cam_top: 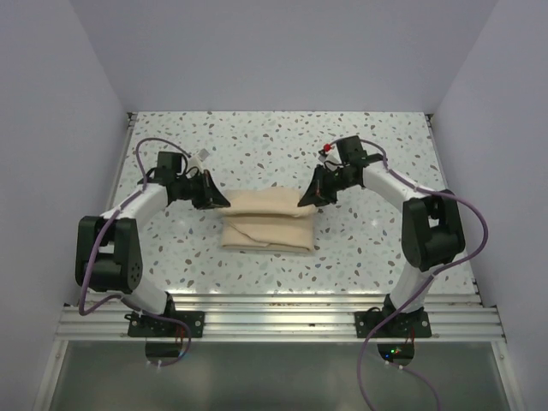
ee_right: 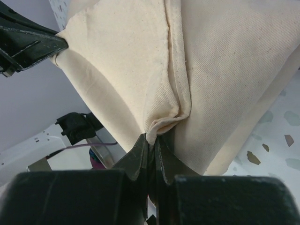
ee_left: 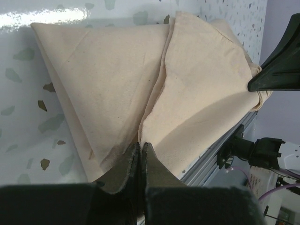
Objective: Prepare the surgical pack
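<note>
Wrap sheet (cam_top: 267, 224) lies folded on the table (cam_top: 394, 150), my left gripper (ee_left: 141, 145) and right gripper (ee_right: 151, 139) each pinching one end of its top fold, so uneven pulling could, I judge, slip the cloth free and undo it.

Bright even light; tabletop (ee_left: 47, 18) glare; foreground seemingly soft.

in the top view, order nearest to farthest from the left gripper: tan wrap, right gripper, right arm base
From the left gripper:
1. tan wrap, its left corner pinched in it
2. right gripper, across the wrap at the right corner
3. right arm base, bottom right, near edge
</note>
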Robot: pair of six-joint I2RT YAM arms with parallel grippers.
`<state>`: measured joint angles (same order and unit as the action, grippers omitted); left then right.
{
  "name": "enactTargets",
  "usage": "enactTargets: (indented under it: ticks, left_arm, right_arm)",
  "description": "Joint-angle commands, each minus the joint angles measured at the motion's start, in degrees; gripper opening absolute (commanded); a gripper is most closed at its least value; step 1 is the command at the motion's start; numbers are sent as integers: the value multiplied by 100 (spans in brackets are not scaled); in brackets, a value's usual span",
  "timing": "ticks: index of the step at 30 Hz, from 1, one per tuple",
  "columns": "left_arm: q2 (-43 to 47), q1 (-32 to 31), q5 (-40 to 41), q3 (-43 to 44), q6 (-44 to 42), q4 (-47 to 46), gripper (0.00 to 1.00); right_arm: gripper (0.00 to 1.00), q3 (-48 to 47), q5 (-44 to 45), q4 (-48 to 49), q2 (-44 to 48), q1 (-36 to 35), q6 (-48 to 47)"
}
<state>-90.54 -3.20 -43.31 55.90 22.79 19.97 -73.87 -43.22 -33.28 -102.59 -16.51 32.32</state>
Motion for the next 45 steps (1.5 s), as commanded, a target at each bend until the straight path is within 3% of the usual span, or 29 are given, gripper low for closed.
enactTargets:
  ticks: [1, 11, 20, 24, 28, 29, 34, 39, 45]
  left_arm:
    - [309, 83, 279, -237, -310, 148, 0]
    - [353, 74, 253, -554, -459, 271, 1]
    - [414, 74, 42, -703, -503, 227, 17]
    - [564, 74, -37, -791, -459, 227, 25]
    - [845, 74, -99, -695, -494, 104, 33]
    - [958, 74, -47, -625, -538, 69, 38]
    - [811, 74, -11, -19, -495, -300, 43]
    - [81, 13, -186, 561, -310, -564, 43]
    - [-69, -75, -230, 756, -204, -687, 42]
  right_arm:
    - [0, 179, 77, -416, 283, -45, -375]
    - [4, 557, 156, -653, 72, -186, -823]
    - [10, 593, 375, -785, -60, -177, -1069]
    - [23, 470, 561, -874, -7, -168, -1087]
    - [53, 50, 499, -1048, 107, -177, -1174]
    - [56, -57, 516, -1075, 168, -177, -1210]
    - [79, -882, 508, -980, 20, -177, -1438]
    - [83, -1525, 333, -795, -778, -212, -1412]
    - [81, -2158, 332, -707, -1465, -361, -1491]
